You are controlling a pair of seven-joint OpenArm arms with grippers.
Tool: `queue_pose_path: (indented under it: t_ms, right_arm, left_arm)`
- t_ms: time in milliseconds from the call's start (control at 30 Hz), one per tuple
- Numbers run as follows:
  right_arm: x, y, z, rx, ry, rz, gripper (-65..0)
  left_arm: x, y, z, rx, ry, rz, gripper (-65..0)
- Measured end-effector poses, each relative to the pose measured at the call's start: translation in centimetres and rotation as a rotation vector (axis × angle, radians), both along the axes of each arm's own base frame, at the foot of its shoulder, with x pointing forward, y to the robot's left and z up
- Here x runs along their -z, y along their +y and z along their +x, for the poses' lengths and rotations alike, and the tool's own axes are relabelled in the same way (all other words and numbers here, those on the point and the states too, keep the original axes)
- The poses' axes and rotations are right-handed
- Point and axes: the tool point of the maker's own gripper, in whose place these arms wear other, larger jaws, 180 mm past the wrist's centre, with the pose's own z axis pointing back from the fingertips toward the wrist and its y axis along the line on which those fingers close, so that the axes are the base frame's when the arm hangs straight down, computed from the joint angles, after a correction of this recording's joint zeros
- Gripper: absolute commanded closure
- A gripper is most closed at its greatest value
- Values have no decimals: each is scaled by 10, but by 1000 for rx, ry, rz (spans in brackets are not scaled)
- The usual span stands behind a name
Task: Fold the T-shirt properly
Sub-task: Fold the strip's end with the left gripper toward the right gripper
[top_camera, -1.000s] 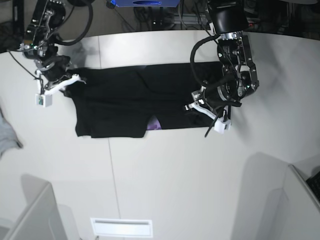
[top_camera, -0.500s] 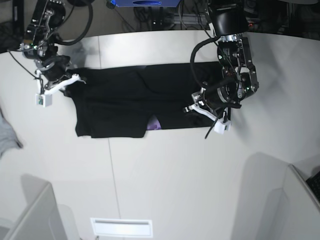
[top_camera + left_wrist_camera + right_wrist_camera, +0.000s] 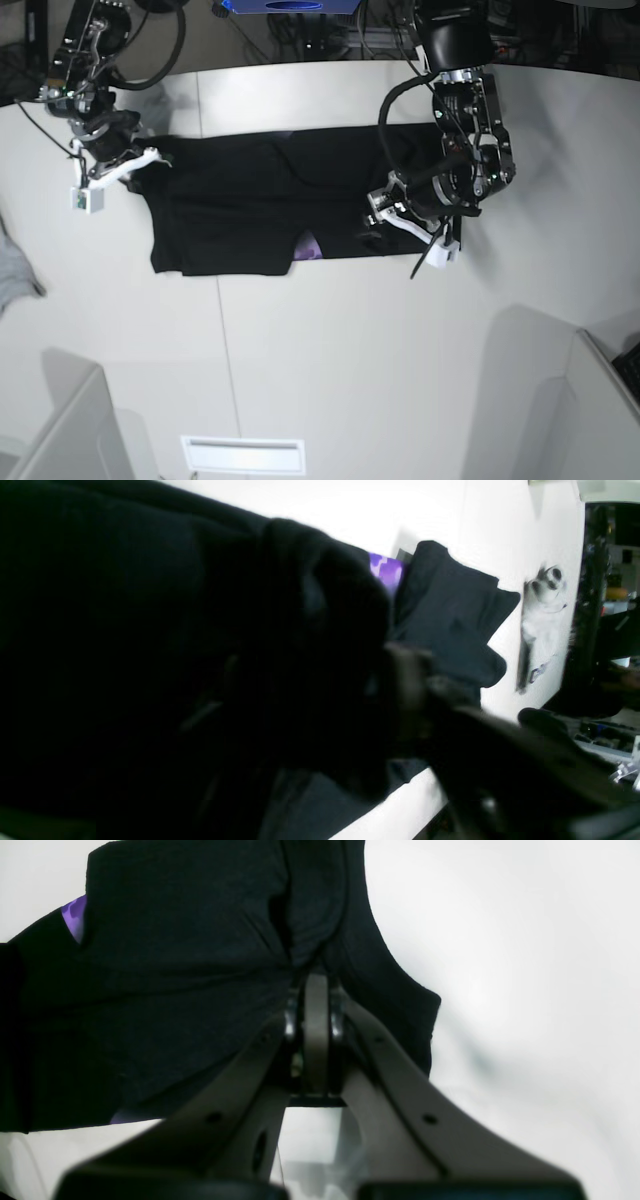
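Note:
The black T-shirt (image 3: 240, 205) lies stretched across the table, with a patch of purple print (image 3: 310, 246) showing at its front edge. My left gripper (image 3: 380, 217) is opening at the shirt's right end, which is lifted and bunched. In the left wrist view the dark cloth (image 3: 200, 655) drapes over the gripper (image 3: 400, 680) and hides most of it. My right gripper (image 3: 152, 160) is shut on the shirt's far left corner. The right wrist view shows its jaws (image 3: 316, 990) closed on a pinch of black cloth (image 3: 190, 950).
A small grey cloth (image 3: 14, 272) lies at the table's left edge. White panels stand at the front left (image 3: 60, 420) and front right (image 3: 590, 400). A white vent (image 3: 243, 455) sits at the front edge. Cables and equipment lie behind the table.
My left gripper has moved a little to the left and started to open. The right arm has not moved.

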Motion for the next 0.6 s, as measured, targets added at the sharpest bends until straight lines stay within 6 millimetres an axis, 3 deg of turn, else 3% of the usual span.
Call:
queue_pose_path:
  t_ms: [100,233,367,433,500,600]
  right_arm:
    - [0,0,0,0,0,0,0]
    - [0,0,0,0,0,0,0]
    - [0,-1,0,-1,0,-2,0]
    - [0,-1,0,-1,-1,-2,0]
    - [-1,-1,1,-1,-4,-3,0]
    - [-4,1,8,-14,8,2,0]
  left_arm:
    - [-2,-18,0,18,-3,-29,-453]
    - [-9,-62,-7,161,-21,-37,-449]
    - [-18,-81,-5,223,-49,-38,-449]
    - [-25,-72,2,193,-71,-35,-448]
    - [-34,-49,11,121,-102,-24,-448]
    - [-36,10,19,-16,-123,25,-398]
